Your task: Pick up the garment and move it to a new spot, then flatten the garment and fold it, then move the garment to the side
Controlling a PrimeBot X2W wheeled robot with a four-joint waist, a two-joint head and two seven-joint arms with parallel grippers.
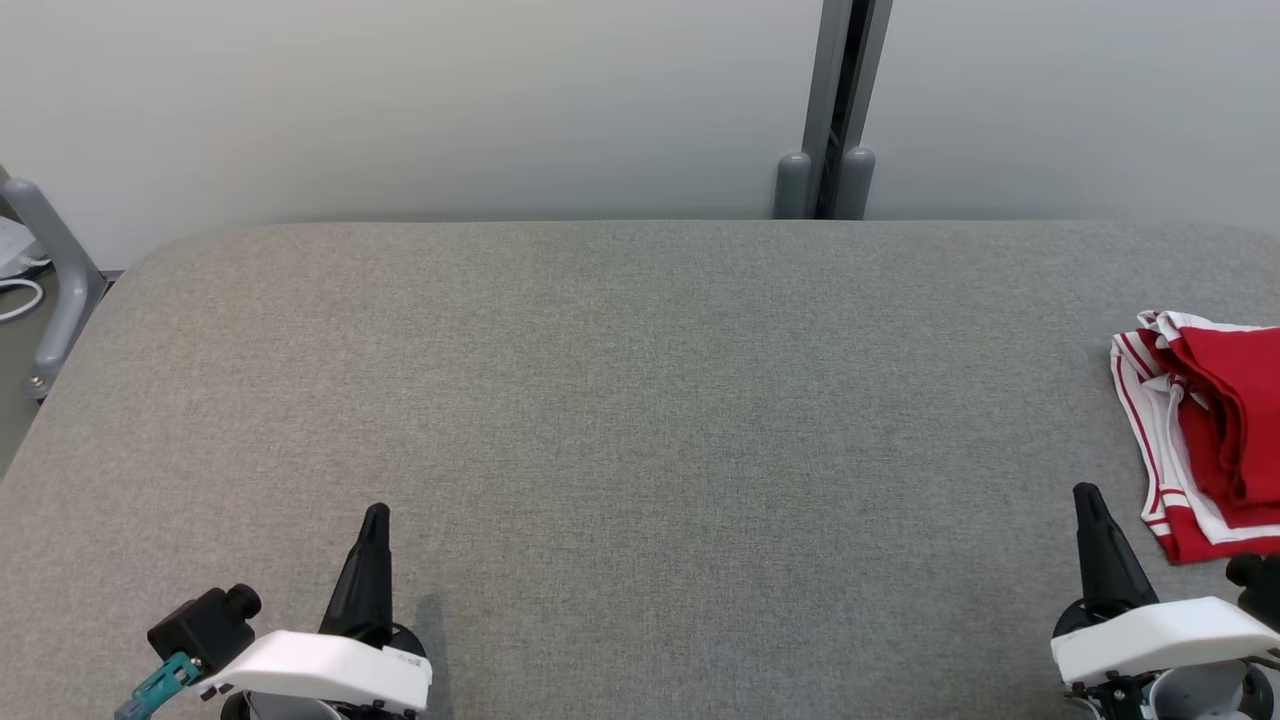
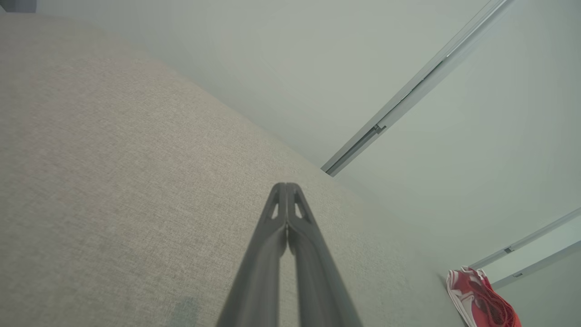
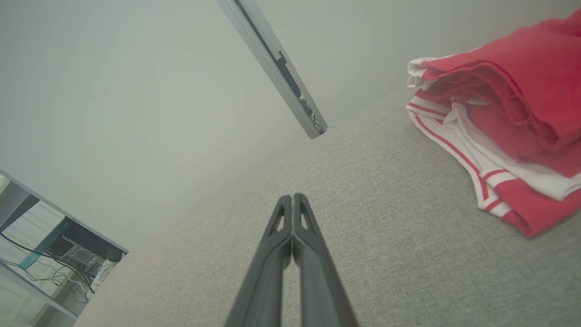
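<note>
Red-and-white garment (image 1: 1215, 430) lies folded at the counter's (image 1: 640, 400) far right, near the right gripper (image 1: 1086, 492). (Obs. 1)

Left gripper (image 1: 377, 512) and right both pinched shut, empty. Risk: the bulky top fold could slump open. (Obs. 2)

White wrist shells (image 1: 320, 668), black fingers (image 1: 362, 590).
The left gripper (image 1: 376, 514) and right gripper (image 1: 1086, 494) have tapered fingers with slots near the tips; teal plug (image 1: 162, 683) at left wrist.

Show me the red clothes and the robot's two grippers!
Garment (image 1: 1225, 420): head view, on its red folded middle.
Left gripper (image 1: 375, 520): head view, at the shut fingertips.
Right gripper (image 1: 1088, 500): head view, at the shut fingertips.
</note>
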